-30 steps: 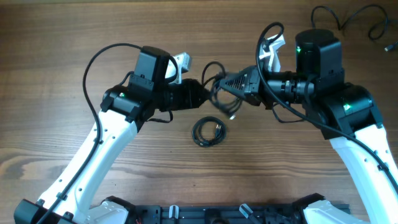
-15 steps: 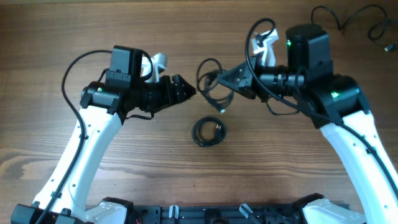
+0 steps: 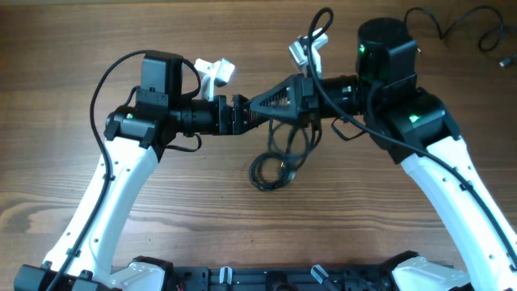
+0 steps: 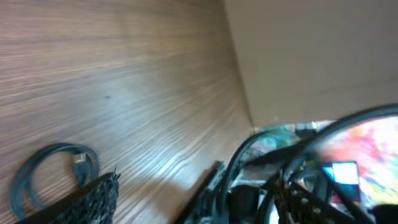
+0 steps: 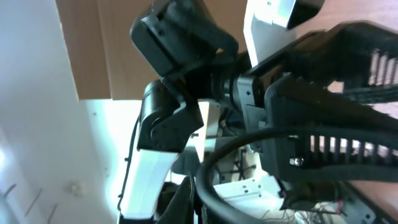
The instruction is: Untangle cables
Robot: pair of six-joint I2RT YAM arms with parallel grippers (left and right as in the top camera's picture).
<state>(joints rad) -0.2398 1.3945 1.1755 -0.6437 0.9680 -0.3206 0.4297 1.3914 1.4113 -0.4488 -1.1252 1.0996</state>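
Observation:
A loose tangle of thin black cables [image 3: 288, 142] hangs from my right gripper [image 3: 260, 107], which is shut on it above the table's middle. My left gripper [image 3: 245, 113] is open and meets the right gripper tip to tip, its fingers on either side of the held strands. In the left wrist view the strands [image 4: 249, 177] run between my spread left gripper fingers [image 4: 205, 202]. In the right wrist view a black cable [image 5: 219, 163] curves past my right gripper [image 5: 214, 196]. A separate small coiled cable [image 3: 271, 171] lies flat on the wood below and also shows in the left wrist view [image 4: 50, 177].
More thin black cables [image 3: 452, 20] lie at the table's far right corner. The wooden table [image 3: 81, 48] stretches to both sides of the arms. A black rail [image 3: 266, 279] runs along the front edge.
My right gripper has carried the tangle left to my left gripper, so the two now meet. The hanging strands now dangle just above the small coil.

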